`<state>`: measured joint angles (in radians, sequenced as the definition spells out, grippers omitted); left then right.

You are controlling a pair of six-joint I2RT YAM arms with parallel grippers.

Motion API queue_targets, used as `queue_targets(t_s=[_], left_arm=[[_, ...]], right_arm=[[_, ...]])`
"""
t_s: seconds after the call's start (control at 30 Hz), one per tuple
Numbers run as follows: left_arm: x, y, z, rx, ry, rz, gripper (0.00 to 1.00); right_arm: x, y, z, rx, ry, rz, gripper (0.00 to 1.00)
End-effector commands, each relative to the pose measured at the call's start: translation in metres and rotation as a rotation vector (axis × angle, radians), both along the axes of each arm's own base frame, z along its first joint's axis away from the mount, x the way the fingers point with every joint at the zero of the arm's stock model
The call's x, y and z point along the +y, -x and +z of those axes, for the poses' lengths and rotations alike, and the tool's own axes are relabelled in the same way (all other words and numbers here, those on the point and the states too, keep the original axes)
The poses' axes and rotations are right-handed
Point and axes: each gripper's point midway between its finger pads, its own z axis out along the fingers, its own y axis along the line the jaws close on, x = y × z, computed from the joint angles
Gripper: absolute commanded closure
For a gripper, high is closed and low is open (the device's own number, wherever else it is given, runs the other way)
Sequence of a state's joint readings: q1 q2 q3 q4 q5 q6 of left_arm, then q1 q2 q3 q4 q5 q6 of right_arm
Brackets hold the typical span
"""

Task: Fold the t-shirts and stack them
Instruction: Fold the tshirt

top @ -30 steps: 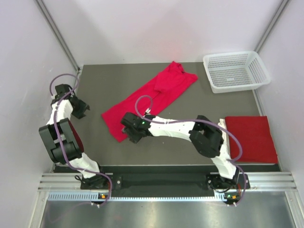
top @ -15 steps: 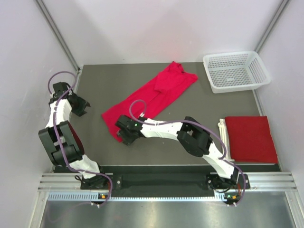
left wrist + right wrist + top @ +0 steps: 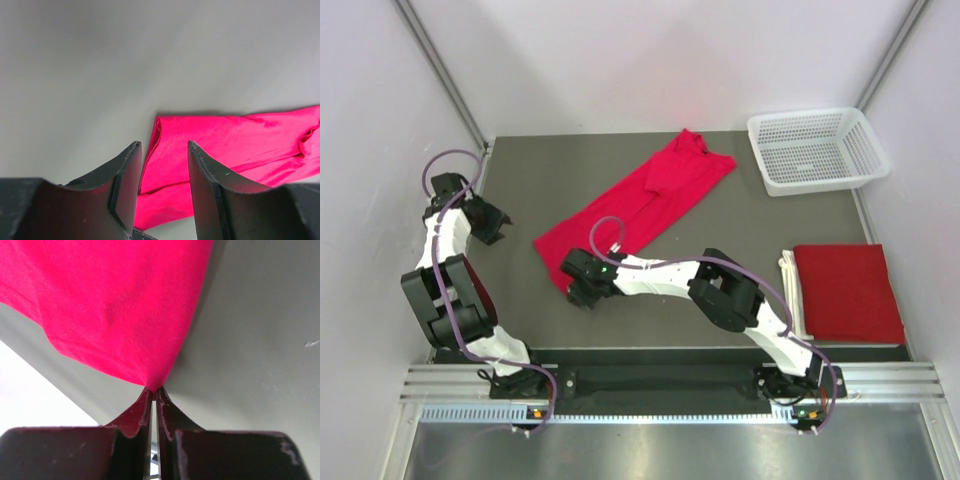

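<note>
A: Jaws? The right gripper (image 3: pixel 154 389) is clamped on the near corner of the spread t-shirt (image 3: pixel 640 200). The left gripper (image 3: pixel 164 144) stands apart and empty, to the shirt's left.
B: Best practice: lift low and carry that corner straight along the strip. A folded t-shirt (image 3: pixel 850 290) lies at the right. No writing visible.

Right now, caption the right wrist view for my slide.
Right fingers pinched shut on the red t-shirt's corner, grey table beyond.

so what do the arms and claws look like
The left arm and right arm have white shells, black joints and looping purple-grey cables. The right wrist shows a green light. The left claw and right claw have dark tapering fingers.
</note>
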<state>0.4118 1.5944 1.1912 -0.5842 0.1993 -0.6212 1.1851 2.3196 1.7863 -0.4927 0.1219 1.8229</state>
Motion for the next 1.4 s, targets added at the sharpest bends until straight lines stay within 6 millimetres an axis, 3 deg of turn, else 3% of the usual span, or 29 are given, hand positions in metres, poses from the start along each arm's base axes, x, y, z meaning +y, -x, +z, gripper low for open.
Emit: queue_targets(t_s=[0.0, 0.17, 0.2, 0.5, 0.53, 0.6, 0.63, 0.67, 0.73, 0.8, 0.9, 1.07, 1.1, 1.23, 1.37], left_arm=[[-0.002, -0.005, 0.017, -0.055, 0.006, -0.038, 0.53], [-0.019, -0.009, 0.024, -0.122, 0.063, -0.102, 0.53], [-0.023, -0.006, 0.023, -0.127, 0.072, -0.113, 0.52], [-0.04, -0.005, 0.027, -0.141, 0.09, -0.194, 0.51], [-0.044, -0.003, 0.028, -0.135, 0.081, -0.206, 0.51], [-0.057, -0.002, 0.031, -0.13, 0.034, -0.252, 0.51], [-0.062, 0.0, 0.031, -0.124, 0.022, -0.266, 0.51], [-0.07, 0.004, 0.03, -0.113, 0.016, -0.287, 0.51], [-0.094, 0.01, 0.029, -0.106, -0.009, -0.355, 0.52], [-0.119, 0.024, 0.024, -0.081, -0.054, -0.436, 0.52], [-0.139, 0.046, 0.017, -0.057, -0.05, -0.511, 0.52], [-0.163, 0.085, 0.024, -0.054, -0.059, -0.639, 0.52], [-0.167, 0.098, 0.015, -0.033, -0.031, -0.655, 0.52], [-0.197, 0.131, 0.01, -0.045, 0.025, -0.741, 0.51], [-0.233, 0.15, 0.026, -0.072, 0.14, -0.828, 0.51]], right_arm=[[-0.005, 0.008, -0.005, -0.022, 0.023, 0.021, 1.0], [-0.032, 0.005, -0.001, -0.095, 0.062, 0.028, 1.0], [-0.031, 0.004, 0.011, -0.114, 0.036, 0.033, 1.0], [-0.065, 0.031, 0.007, -0.106, 0.077, 0.121, 1.0], [-0.079, 0.038, -0.004, -0.093, 0.114, 0.135, 1.0], [-0.092, 0.045, -0.001, -0.092, 0.115, 0.139, 1.0], [-0.11, 0.053, -0.014, -0.078, 0.152, 0.145, 1.0], [-0.118, 0.057, -0.015, -0.083, 0.158, 0.148, 1.0], [-0.141, 0.068, -0.014, -0.09, 0.184, 0.165, 1.0], [-0.165, 0.079, -0.012, -0.104, 0.229, 0.192, 1.0], [-0.198, 0.099, -0.012, -0.112, 0.285, 0.222, 1.0], [-0.246, 0.135, -0.025, -0.083, 0.352, 0.259, 1.0], [-0.257, 0.145, -0.028, -0.078, 0.366, 0.272, 1.0], [-0.286, 0.162, -0.036, -0.052, 0.39, 0.294, 1.0], [-0.31, 0.166, -0.029, -0.051, 0.428, 0.297, 1.0]])
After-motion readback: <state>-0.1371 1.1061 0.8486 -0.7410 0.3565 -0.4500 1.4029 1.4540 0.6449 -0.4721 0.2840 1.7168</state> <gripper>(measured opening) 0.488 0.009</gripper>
